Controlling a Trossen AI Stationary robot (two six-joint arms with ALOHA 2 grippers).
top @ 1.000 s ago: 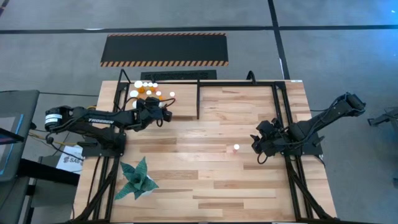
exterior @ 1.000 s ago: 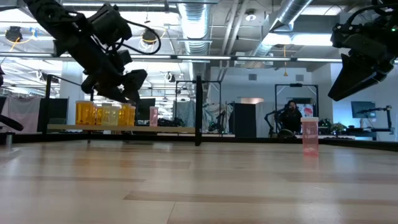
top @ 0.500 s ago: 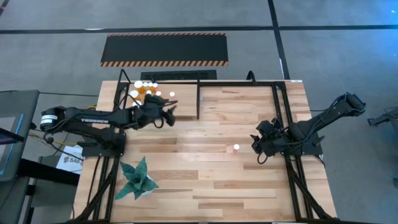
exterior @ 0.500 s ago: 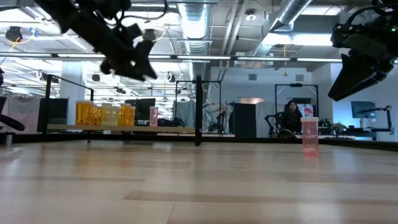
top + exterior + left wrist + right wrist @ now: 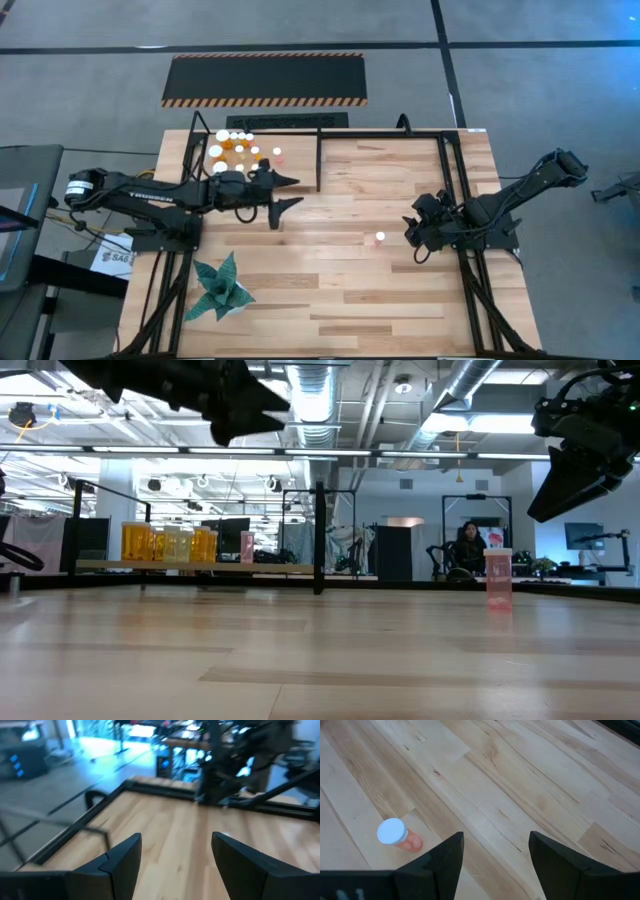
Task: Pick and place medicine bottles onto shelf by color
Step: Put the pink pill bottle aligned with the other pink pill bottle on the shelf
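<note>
Both jaws open, nothing held. Right gripper (image 5: 413, 240) hangs above the wood just beside the lone pinkish-red bottle (image 5: 380, 237), not touching; its wrist view shows that bottle (image 5: 396, 834) upright, white cap up, off to one side of the spread fingers (image 5: 445, 862). In the low view the same bottle (image 5: 498, 578) stands alone on the tabletop (image 5: 320, 650), right gripper (image 5: 575, 475) high over it. Left gripper (image 5: 285, 192) is up in the air over the middle-left of the table, fingers (image 5: 120, 860) wide, pointing across the board toward the right arm's side. Farther back, the cluster of bottles (image 5: 238, 148) sits in the far left corner, on the shelf (image 5: 190, 567) behind the black frame rail (image 5: 318, 160): orange and amber ones (image 5: 168, 543) packed together, one small pinkish one (image 5: 246, 547) at the end nearest the centre post. Beyond the table, a person (image 5: 468, 548) sits in the room.
</note>
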